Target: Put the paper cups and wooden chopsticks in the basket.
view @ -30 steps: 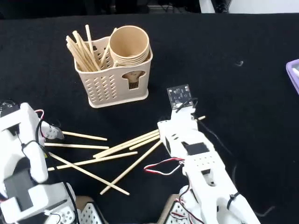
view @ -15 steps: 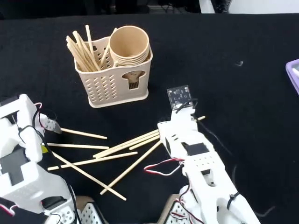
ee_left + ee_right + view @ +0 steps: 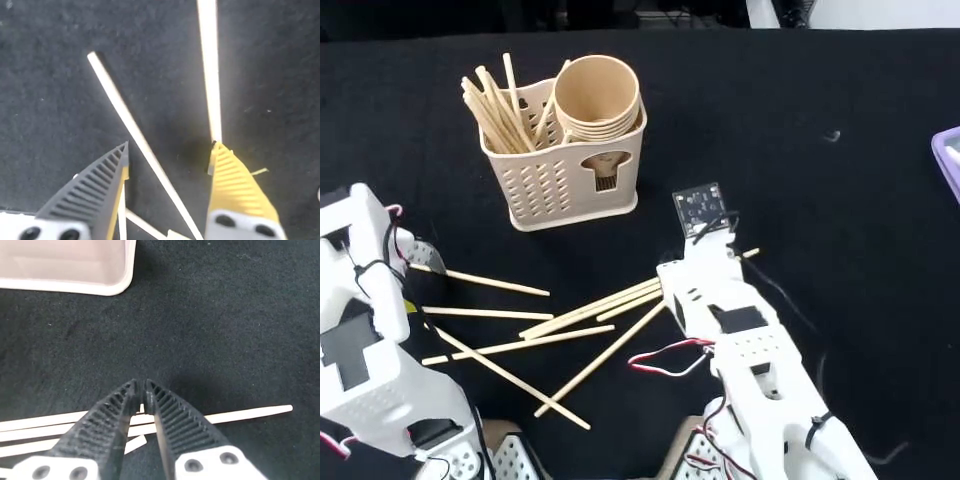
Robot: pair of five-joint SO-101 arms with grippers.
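The beige basket (image 3: 570, 175) stands at the back left and holds stacked paper cups (image 3: 598, 95) and several wooden chopsticks (image 3: 498, 108). More loose chopsticks (image 3: 570, 318) lie fanned on the black cloth between the arms. My left gripper (image 3: 170, 147) is open just above the cloth, with one chopstick (image 3: 132, 132) running between its fingers and another chopstick (image 3: 209, 70) ending at the yellow fingertip (image 3: 217, 150). In the high view the left gripper (image 3: 423, 257) is at the left end of the fan. My right gripper (image 3: 141, 385) is shut over chopsticks (image 3: 235, 414), holding nothing.
The basket's corner (image 3: 75, 270) lies a short way beyond the right gripper. The right arm (image 3: 730, 320) covers part of some of the loose chopsticks. A purple tray edge (image 3: 948, 155) shows at the far right. Open black cloth lies to the right of the basket.
The left arm has shifted its gripper toward the back of the table, uncovering more of the nearest chopstick's left end. The right arm has kept still.
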